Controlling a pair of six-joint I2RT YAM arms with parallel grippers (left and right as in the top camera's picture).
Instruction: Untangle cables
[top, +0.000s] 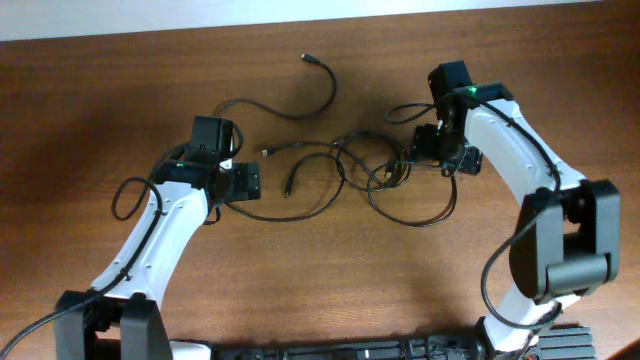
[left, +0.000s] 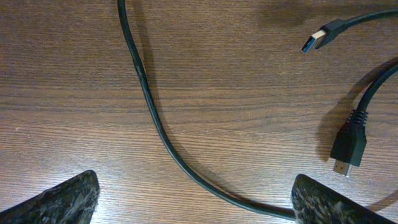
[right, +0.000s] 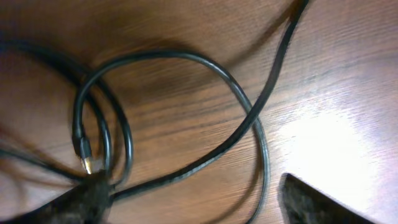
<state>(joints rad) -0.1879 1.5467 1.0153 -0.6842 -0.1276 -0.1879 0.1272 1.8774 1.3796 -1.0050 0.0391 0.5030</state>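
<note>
My left hand (left: 196, 200) and right hand (right: 199, 204) both gaped wide over the cables (left: 148, 102) on the bench (left: 249, 93), gripping nothing.

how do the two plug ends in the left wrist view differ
The upper plug is slim with a blue tip; the lower plug is chunkier with a small gold tip. The upper plug points left; the lower plug points down the picture. Only the lower plug shows a ribbed collar. Both have black bodies and lie free on the wooden table.
</note>
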